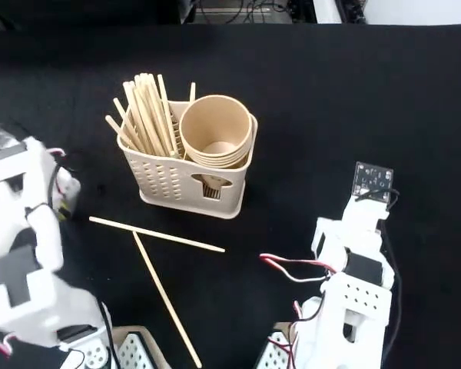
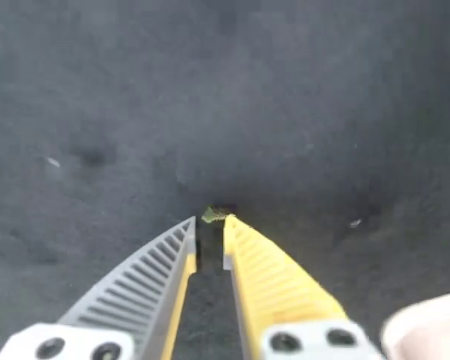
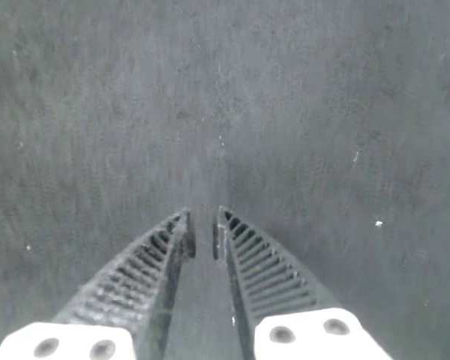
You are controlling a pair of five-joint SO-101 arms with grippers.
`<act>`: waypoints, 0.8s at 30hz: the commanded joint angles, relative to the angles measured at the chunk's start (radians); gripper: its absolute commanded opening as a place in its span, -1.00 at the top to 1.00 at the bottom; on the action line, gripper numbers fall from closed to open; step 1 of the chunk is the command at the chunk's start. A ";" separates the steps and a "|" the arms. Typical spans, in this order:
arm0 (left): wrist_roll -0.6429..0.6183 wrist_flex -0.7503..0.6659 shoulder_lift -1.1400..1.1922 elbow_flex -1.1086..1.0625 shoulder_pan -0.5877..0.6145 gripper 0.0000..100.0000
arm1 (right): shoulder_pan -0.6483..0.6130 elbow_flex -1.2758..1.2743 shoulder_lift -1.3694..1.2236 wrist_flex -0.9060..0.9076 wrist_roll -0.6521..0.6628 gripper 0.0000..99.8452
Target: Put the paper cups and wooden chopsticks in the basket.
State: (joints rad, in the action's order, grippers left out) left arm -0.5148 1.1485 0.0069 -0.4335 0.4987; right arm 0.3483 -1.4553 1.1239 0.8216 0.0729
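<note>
A cream slotted basket point(image 1: 177, 183) stands on the black table left of centre. A bundle of wooden chopsticks point(image 1: 147, 115) fills its left compartment, and a stack of paper cups point(image 1: 217, 132) sits in its right one. Two loose chopsticks lie in front of it: one point(image 1: 157, 234) runs roughly sideways, the other point(image 1: 167, 300) slants toward the front edge. My left gripper point(image 2: 210, 223) is shut over bare black cloth with nothing between its fingers. My right gripper point(image 3: 202, 225) is also shut and empty above bare cloth.
The left arm point(image 1: 23, 231) is folded at the table's left edge, close to the sideways chopstick's end. The right arm point(image 1: 353, 261) sits at the front right, with red and white wires point(image 1: 292, 269) beside it. Black cloth stretches behind and to the right of the basket.
</note>
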 commanded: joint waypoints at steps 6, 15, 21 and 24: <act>0.003 0.043 -0.330 -0.013 0.002 0.82 | 0.002 0.007 -0.001 -0.021 0.003 0.87; 0.009 0.114 -0.354 -0.193 0.019 0.50 | 0.002 0.001 -0.002 -0.028 0.005 0.87; 0.005 0.063 -0.325 -0.263 0.018 0.50 | -0.048 -0.004 -0.005 -0.028 0.005 0.87; 0.003 0.011 -0.255 -0.268 -0.007 0.51 | -0.046 -0.004 -0.005 -0.028 0.005 0.87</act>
State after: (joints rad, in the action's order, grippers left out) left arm -0.5117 1.2022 -0.2800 -0.7020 0.5109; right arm 0.3191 -1.4645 1.1239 0.8140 0.0729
